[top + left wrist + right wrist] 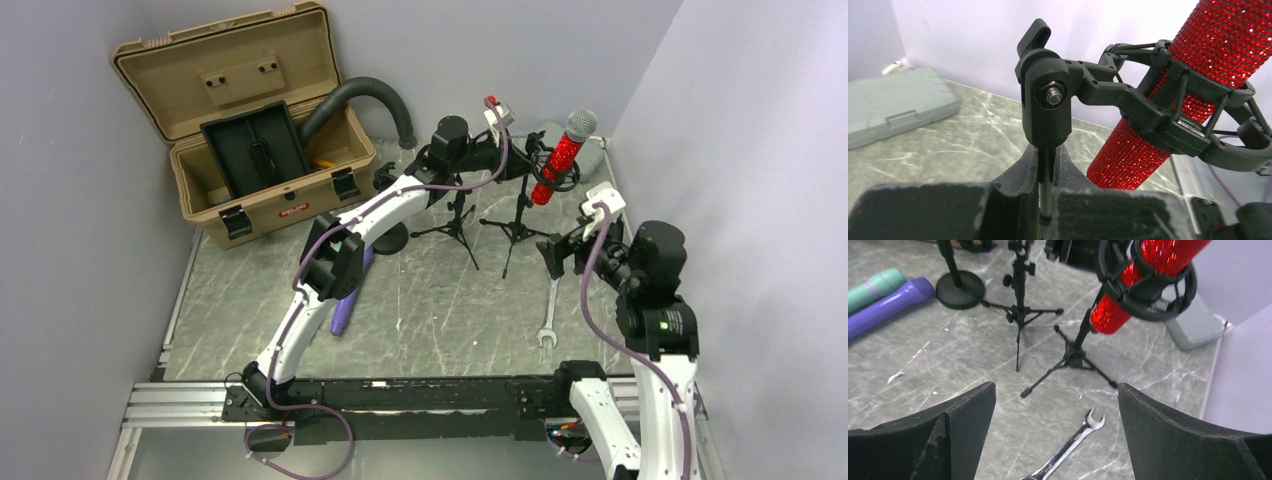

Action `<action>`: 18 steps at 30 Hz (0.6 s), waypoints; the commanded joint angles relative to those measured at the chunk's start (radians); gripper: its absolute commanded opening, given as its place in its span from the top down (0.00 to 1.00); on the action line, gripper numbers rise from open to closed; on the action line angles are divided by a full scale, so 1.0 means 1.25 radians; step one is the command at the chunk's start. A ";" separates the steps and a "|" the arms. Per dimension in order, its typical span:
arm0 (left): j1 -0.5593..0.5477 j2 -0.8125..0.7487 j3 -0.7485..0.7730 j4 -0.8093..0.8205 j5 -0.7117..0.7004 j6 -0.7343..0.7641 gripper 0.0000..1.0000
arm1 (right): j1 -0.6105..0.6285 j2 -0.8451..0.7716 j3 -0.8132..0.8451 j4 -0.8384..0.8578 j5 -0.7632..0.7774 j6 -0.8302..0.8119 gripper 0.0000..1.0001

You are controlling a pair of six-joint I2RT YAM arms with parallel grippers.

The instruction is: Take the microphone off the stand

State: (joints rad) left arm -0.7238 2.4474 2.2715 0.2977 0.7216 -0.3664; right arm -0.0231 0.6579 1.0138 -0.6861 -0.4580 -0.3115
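Observation:
A red glitter microphone with a grey head sits tilted in the black shock mount of a tripod stand at the back right of the table. It also shows in the left wrist view and the right wrist view. My left gripper is shut on the stand's thin pole just under the swivel clamp. My right gripper is open and empty, hovering in front of the stand above a wrench.
A second, empty tripod stand is left of the first. A round-base stand, a purple microphone and a teal one lie further left. An open tan case with a black hose and a grey box sit at the back.

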 commanded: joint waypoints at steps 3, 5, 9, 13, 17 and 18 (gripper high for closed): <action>-0.038 -0.206 -0.029 0.032 0.045 -0.068 1.00 | -0.011 -0.047 0.088 -0.087 -0.029 -0.009 0.07; -0.043 -0.238 -0.057 0.008 0.044 -0.064 1.00 | -0.011 -0.060 0.083 -0.086 -0.036 -0.008 0.06; -0.052 -0.311 -0.100 -0.048 0.037 -0.044 1.00 | -0.011 -0.085 0.086 -0.096 -0.044 -0.009 0.07; -0.055 -0.383 -0.164 -0.088 0.017 -0.061 1.00 | -0.011 -0.091 0.118 -0.125 -0.046 -0.015 0.07; -0.056 -0.462 -0.245 -0.153 -0.017 -0.055 1.00 | -0.012 -0.081 0.151 -0.138 -0.051 -0.010 0.07; -0.056 -0.484 -0.268 -0.163 -0.022 -0.053 1.00 | -0.014 -0.077 0.157 -0.139 -0.056 -0.009 0.07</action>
State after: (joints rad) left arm -0.7937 1.9720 1.9968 0.1204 0.7422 -0.4065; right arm -0.0341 0.5526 1.1465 -0.8425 -0.5079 -0.3225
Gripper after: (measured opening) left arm 0.078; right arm 0.934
